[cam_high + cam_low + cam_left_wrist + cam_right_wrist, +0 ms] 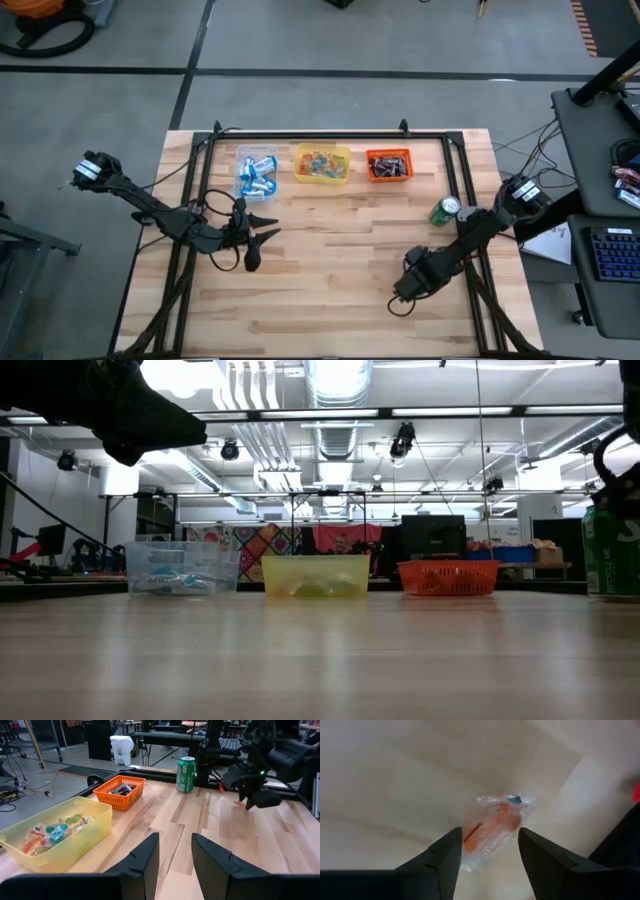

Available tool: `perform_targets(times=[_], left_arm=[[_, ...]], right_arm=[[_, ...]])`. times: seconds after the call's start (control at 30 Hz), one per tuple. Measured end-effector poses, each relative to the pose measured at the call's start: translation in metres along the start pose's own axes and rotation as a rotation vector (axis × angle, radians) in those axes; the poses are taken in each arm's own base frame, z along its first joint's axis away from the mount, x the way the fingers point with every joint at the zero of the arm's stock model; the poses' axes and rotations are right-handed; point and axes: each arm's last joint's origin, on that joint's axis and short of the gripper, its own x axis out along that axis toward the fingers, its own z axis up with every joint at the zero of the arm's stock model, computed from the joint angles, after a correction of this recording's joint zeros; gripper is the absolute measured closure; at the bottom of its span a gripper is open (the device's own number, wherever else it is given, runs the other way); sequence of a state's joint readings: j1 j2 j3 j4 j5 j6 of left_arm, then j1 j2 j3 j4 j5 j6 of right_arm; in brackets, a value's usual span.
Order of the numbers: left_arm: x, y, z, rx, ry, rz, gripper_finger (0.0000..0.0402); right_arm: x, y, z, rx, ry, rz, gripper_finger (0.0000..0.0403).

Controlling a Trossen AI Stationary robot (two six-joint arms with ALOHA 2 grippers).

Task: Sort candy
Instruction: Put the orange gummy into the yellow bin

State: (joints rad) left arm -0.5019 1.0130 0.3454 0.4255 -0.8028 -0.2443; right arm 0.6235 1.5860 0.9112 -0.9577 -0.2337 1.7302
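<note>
A single candy [495, 830], orange inside a clear wrapper, lies flat on the wooden table [330, 290]. My right gripper [487, 850] points down over it near the table's right front [403, 292]. It is open, with a finger on either side of the candy and clear of it. My left gripper [262, 245] hangs open and empty over the table's left middle, held about level [175, 862]. More candy fills the three tubs along the far edge.
Along the far edge stand a clear tub [257, 172] of blue-and-white sweets, a yellow tub [322, 164] of small coloured ones, and an orange basket [388, 165] of dark ones. A green can [445, 210] stands upright beside my right arm. Bare wood lies between the arms.
</note>
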Motion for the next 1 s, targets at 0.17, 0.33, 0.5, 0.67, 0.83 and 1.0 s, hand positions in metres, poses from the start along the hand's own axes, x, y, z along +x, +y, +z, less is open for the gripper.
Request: perform_targets(times=[0.17, 0.33, 0.5, 0.67, 0.83, 1.0], left_arm=[[0.000, 0.000, 0.000, 0.000, 0.000, 0.000, 0.0304], [0.000, 0.000, 0.000, 0.001, 0.000, 0.000, 0.0304], [-0.001, 0.001, 0.002, 0.005, -0.006, -0.001, 0.0304], [-0.011, 0.007, 0.017, 0.039, -0.072, -0.014, 0.0304], [-0.025, 0.018, 0.031, 0.101, -0.142, -0.062, 0.0304], [-0.039, 0.030, 0.037, 0.148, -0.158, -0.082, 0.0304]], right_arm=[[0.006, -0.005, 0.004, 0.012, -0.045, -0.014, 0.0264], [0.003, -0.003, 0.003, -0.030, -0.048, -0.002, 0.0355], [-0.015, 0.005, 0.001, -0.072, -0.044, 0.063, 0.0387], [-0.055, 0.019, 0.009, -0.173, -0.209, 0.237, 0.0393], [-0.102, 0.035, 0.043, -0.307, -0.555, 0.381, 0.0393], [-0.139, 0.048, 0.102, -0.493, -0.883, 0.435, 0.0393]])
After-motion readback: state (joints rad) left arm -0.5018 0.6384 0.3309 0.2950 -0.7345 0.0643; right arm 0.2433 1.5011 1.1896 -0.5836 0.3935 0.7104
